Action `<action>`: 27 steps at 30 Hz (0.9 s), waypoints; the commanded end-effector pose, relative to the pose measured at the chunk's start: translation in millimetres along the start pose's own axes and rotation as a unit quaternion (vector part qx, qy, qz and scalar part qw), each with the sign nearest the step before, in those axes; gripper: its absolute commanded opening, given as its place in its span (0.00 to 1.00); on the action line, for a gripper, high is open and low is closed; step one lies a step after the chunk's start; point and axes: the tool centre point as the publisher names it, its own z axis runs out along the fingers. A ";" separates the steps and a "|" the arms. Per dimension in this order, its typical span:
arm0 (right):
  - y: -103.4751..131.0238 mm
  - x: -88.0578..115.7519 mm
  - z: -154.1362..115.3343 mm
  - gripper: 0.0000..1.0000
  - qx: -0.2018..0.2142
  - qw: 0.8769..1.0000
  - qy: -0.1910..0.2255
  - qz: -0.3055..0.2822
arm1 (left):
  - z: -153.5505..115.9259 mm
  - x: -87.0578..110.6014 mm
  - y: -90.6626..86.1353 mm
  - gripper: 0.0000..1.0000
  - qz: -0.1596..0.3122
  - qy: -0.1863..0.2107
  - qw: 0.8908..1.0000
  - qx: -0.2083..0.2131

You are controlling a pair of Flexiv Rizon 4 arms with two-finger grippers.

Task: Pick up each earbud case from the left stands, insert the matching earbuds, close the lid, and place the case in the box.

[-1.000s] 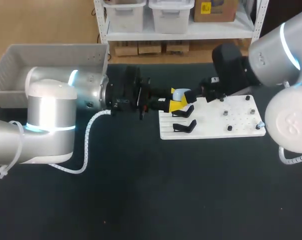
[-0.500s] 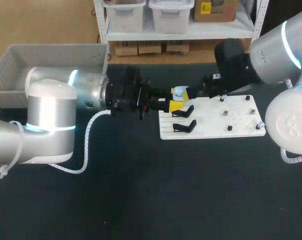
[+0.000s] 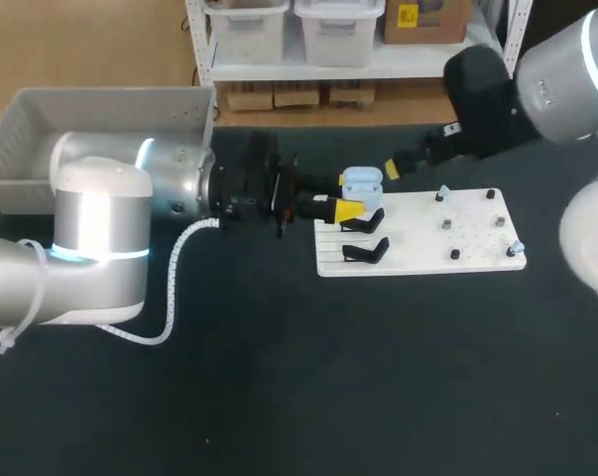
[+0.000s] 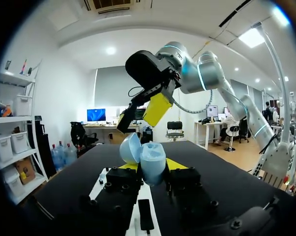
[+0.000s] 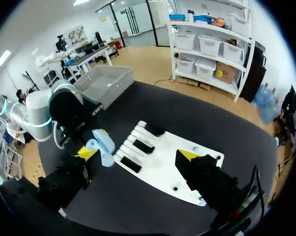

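Earbud case (image 3: 362, 180): pale blue, lid swung open, held off the table above the left end of the white board (image 3: 477, 243), just over the black stands (image 3: 364, 250).

- In the left wrist view the open shell rises between our two yellow tips. One tip presses each side of the body, so the left gripper (image 4: 151, 166) is pinching the case.
- The left arm comes in level from the left, its fingers pointing toward the board.

Right gripper (image 5: 138, 154): fingers spread wide, nothing between them. It hangs above the board's far edge, near the case but clearly apart from it.

From the right gripper, the case lies toward our left side and slightly lower, its open mouth turned upward. That bearing is what the coming move depends on.

The small pegs (image 3: 444, 224) on the board's right half sit closer to the right arm. Two of them carry small pale blue pieces that look like earbuds.

We judge the case is being presented for loading. The right arm is the one free to fetch an earbud and bring it leftward into the mouth.

Grey box (image 3: 41, 129): far left, well apart, behind the left arm.
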 end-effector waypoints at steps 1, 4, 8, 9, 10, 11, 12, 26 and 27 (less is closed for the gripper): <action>-10.4 9.8 -27.8 1.00 0.110 0.994 0.019 -0.007 | 0.0 -2.9 -0.4 0.00 0.012 0.008 1.000 0.003; -23.2 19.0 -35.0 1.00 0.136 0.990 0.039 -0.012 | 0.1 -3.6 -0.1 0.00 0.018 0.011 1.000 0.003; -37.8 35.4 -40.9 1.00 0.158 0.985 0.070 -0.012 | 0.6 -3.8 0.8 0.00 0.022 0.011 1.000 0.002; -41.9 40.9 -41.1 1.00 0.163 0.983 0.081 -0.014 | 0.8 -3.5 1.3 0.00 0.023 0.009 1.000 0.000; -45.8 46.6 -41.3 1.00 0.167 0.982 0.091 -0.013 | 1.1 -3.1 1.6 0.00 0.023 0.008 1.000 -0.001; -49.1 51.3 -41.7 1.00 0.170 0.980 0.098 -0.012 | 1.4 -2.6 2.0 0.00 0.022 0.006 1.000 -0.003; -52.0 56.6 -42.1 1.00 0.171 0.979 0.107 -0.010 | 1.6 -1.9 2.4 0.00 0.021 0.004 1.000 -0.005; -81.8 109.2 -37.7 1.00 0.164 0.970 0.178 0.026 | 1.6 -1.9 2.4 0.00 0.021 0.004 1.000 -0.005; -84.1 111.2 -37.1 1.00 0.162 0.970 0.181 0.028 | 1.6 -1.9 2.4 0.00 0.021 0.004 1.000 -0.005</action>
